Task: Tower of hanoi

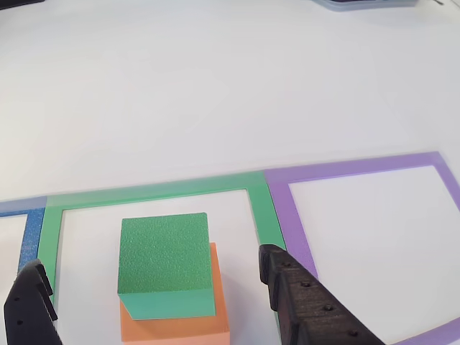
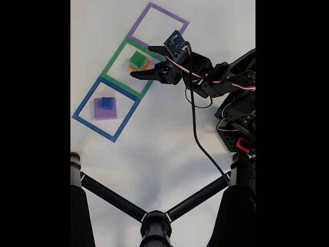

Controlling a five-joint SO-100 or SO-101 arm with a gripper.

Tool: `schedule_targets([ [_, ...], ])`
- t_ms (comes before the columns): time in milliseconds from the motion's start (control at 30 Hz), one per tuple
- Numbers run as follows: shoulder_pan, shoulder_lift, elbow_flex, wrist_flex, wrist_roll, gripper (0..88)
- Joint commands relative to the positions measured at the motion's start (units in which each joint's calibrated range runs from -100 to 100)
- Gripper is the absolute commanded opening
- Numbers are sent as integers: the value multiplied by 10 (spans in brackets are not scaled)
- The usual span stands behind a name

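Your green block (image 1: pixel 164 253) sits on top of the orange block (image 1: pixel 205 320), turned a little so the orange one pokes out at the right and below it in the other view. Both rest inside the green taped square (image 1: pixel 151 192), the middle one of three squares laid in a row on the white table (image 1: pixel 215 86). In the fixed view you can see the same stack (image 2: pixel 138 59) inside that green outline (image 2: pixel 114 63).

Your gripper (image 1: pixel 147 287) has its jaws spread wide, one black finger (image 1: pixel 30 305) at the left edge of the other view and the other finger (image 1: pixel 309 302) to the right of the stack; neither touches the blocks, which lie between them. In the fixed view the gripper (image 2: pixel 144 63) reaches in from the right, its two fingers on either side of the stack.

To the right in the other view you have the purple square (image 1: pixel 287 208), with bare table inside it. In the fixed view the blue square (image 2: pixel 82 105) holds a small blue block (image 2: pixel 107 102) on a larger purple block (image 2: pixel 99 112)
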Motion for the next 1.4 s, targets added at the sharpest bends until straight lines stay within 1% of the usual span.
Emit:
schedule_targets([
  [0,-5,30,-26,-46,2,332],
  [400,-20,111,-69,-87,2,317],
  [667,-36,120,-71,-95,2,217],
  [1167,-52,144,-69,-113,2,216],
  [1367,-56,154,-71,-120,2,165],
])
